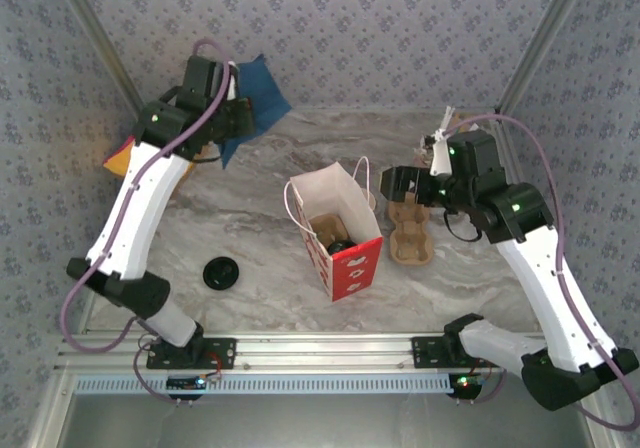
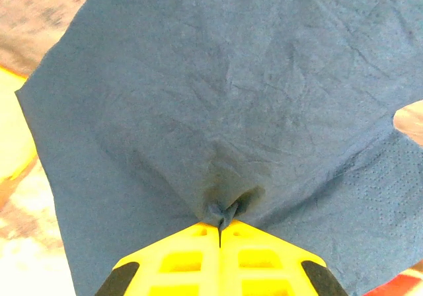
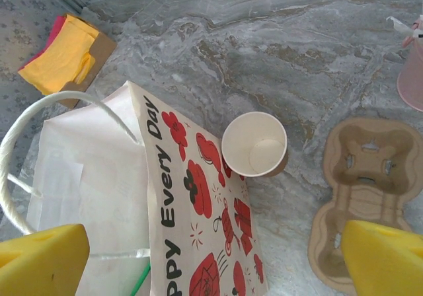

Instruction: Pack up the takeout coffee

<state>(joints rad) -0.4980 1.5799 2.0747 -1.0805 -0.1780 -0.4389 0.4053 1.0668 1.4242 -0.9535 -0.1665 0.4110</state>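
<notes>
Far left, by the wall: napkin stack [image 1: 120, 154], yellow and red. Above it I had the left gripper [image 2: 220, 228] raised over the back-left corner, its yellow fingers [image 2: 178, 263] pinched together on a fold of 1 blue napkin [image 2: 218, 98], which hung spread out below them.

Front left of the table [image 1: 260, 203]: black lid [image 1: 220, 272] lying flat, alone, well apart from the cup.

Centre: red-and-white paper bag [image 1: 335, 230] standing open; I could make out a tan cardboard piece and a black round object inside.

Just right of the bag: the cup [image 3: 254, 144], upright on the marble, uncovered, pale inside, between bag and cup carrier [image 3: 362, 177].

Right gripper [image 3: 215, 233] hovered above bag and carrier, jaws spread wide, holding nothing.

Far right: pink cup [image 3: 413, 78] beyond the carrier.
</notes>
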